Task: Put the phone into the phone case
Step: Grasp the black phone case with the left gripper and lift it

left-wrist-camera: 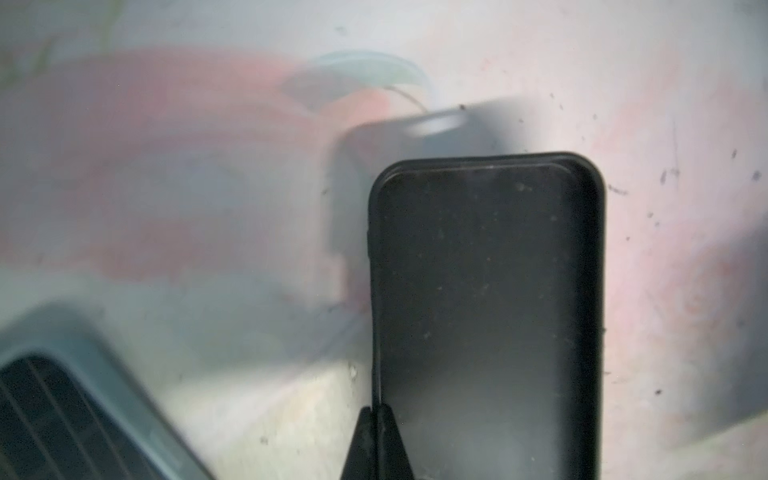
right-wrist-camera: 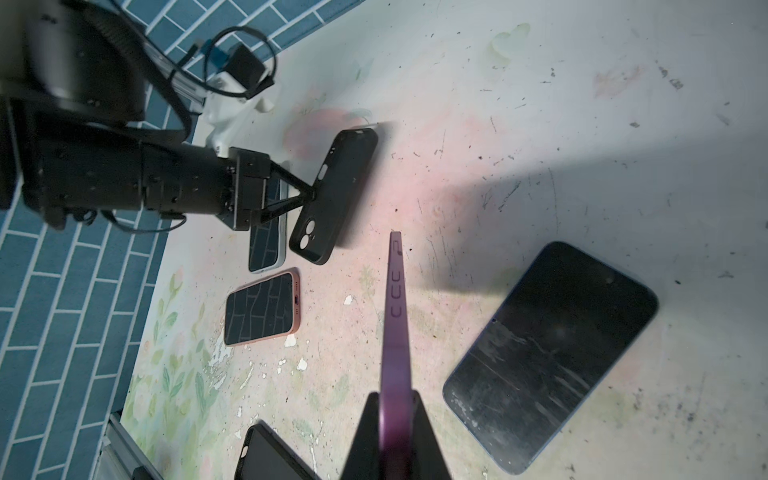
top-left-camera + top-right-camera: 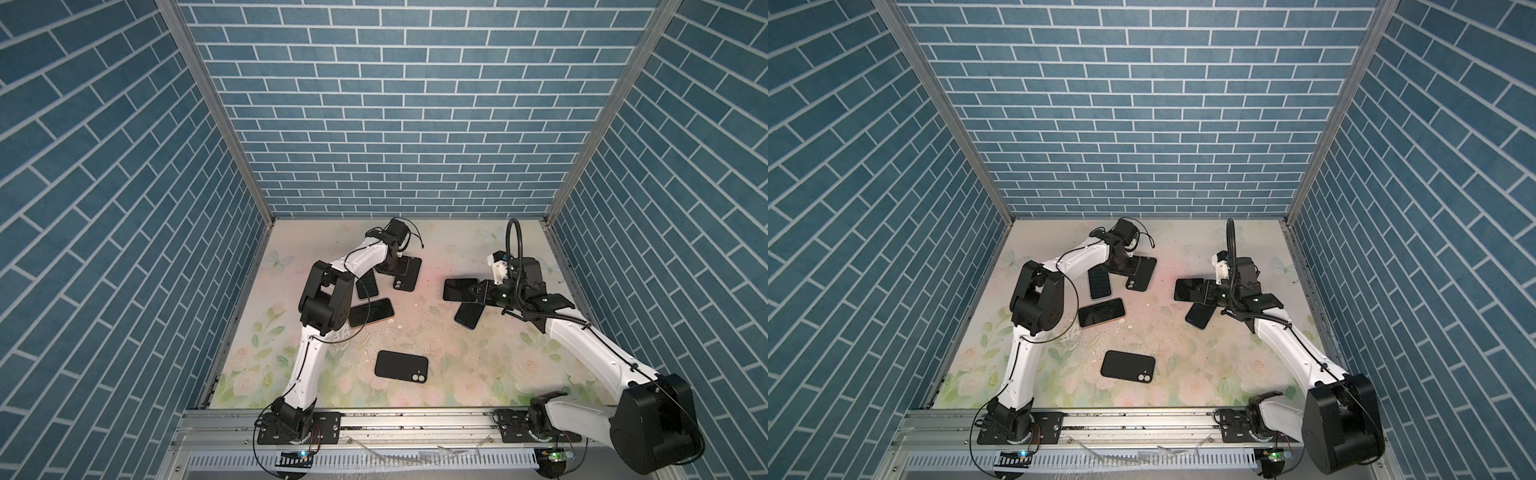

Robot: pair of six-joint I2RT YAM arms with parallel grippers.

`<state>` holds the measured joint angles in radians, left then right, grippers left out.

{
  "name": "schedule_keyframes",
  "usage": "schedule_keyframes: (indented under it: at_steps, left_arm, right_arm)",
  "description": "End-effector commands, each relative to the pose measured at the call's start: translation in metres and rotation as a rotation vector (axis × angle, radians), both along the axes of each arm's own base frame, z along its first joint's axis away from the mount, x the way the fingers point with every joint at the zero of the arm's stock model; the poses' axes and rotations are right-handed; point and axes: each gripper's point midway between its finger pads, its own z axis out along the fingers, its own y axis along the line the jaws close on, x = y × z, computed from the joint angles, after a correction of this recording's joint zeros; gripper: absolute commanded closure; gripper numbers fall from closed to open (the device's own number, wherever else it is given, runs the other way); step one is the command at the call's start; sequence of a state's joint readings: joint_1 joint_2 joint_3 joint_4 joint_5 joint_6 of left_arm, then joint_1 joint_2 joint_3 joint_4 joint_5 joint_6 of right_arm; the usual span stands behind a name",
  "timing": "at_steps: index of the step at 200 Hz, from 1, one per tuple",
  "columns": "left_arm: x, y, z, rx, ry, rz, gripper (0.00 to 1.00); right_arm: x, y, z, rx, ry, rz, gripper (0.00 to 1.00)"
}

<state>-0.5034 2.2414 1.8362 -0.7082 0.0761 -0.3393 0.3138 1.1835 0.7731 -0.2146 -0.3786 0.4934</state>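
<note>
The table [image 3: 449, 249] carries more phones and cases than I need, so first I sort out what is mine. Lying flat and untouched are a blue phone [image 2: 552, 353] just below my right arm, a pink-edged phone [image 3: 371, 311], a pale phone [image 3: 368, 286] beside it, and a spare black case [image 3: 401, 365] near the front rail.

The purple phone [image 2: 395, 332] is the one I carry. In both top views it shows as a dark slab, roughly level, at the right of the table [image 3: 459, 289]. The shadow under it suggests it is held clear of the surface. My right fingers [image 2: 361, 440] are clamped across its thickness at one end, so my wrist camera sees it edge-on.

The black case [image 2: 336, 187] sits not far from it, just to the left. My left fingers [image 1: 361, 449] are pressed together on one long rim of it. It looks tilted, and I cannot tell whether its other edge touches the table. Its back, with the camera cut-outs, shows in a top view [image 3: 405, 274].

I judge the pick-up step finished on both sides, with the joining not yet begun. The next move calls for bringing the two together over the bare middle, turning the case's hollow toward the phone's back, and seating one corner first. With only a rim pinch, the soft case may flex or slip under pressing.
</note>
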Motion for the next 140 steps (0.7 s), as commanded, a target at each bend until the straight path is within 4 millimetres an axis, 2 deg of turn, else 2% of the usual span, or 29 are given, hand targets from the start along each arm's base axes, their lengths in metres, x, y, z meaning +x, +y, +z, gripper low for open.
schedule_keyframes:
  at_steps: [1,29,65,83,114,127,140]
  left_arm:
    - [0.004,-0.006,0.027,-0.127,-0.093,0.354,1.0]
    - [-0.015,-0.018,0.022,-0.199,-0.101,0.582,1.0]
    - [-0.048,-0.026,-0.005,-0.156,-0.029,0.863,1.0]
    - [-0.054,-0.025,-0.007,-0.139,-0.042,0.949,1.0]
    - [-0.053,-0.042,-0.018,-0.183,-0.001,0.958,1.0]
    - [-0.052,-0.048,-0.022,-0.191,0.014,0.931,0.8]
    - [-0.048,-0.05,-0.019,-0.188,0.0,0.873,0.51]
  right_arm:
    - [0.009,-0.004,0.024,0.048,-0.09,-0.046,1.0]
    - [0.008,-0.008,0.028,0.059,-0.113,-0.064,1.0]
    - [0.005,-0.013,0.036,0.06,-0.145,-0.078,1.0]
    - [0.004,-0.016,0.039,0.06,-0.158,-0.087,1.0]
    - [0.004,-0.019,0.042,0.057,-0.166,-0.095,1.0]
    - [0.004,-0.019,0.043,0.055,-0.167,-0.096,1.0]
    - [0.005,-0.02,0.044,0.055,-0.169,-0.099,1.0]
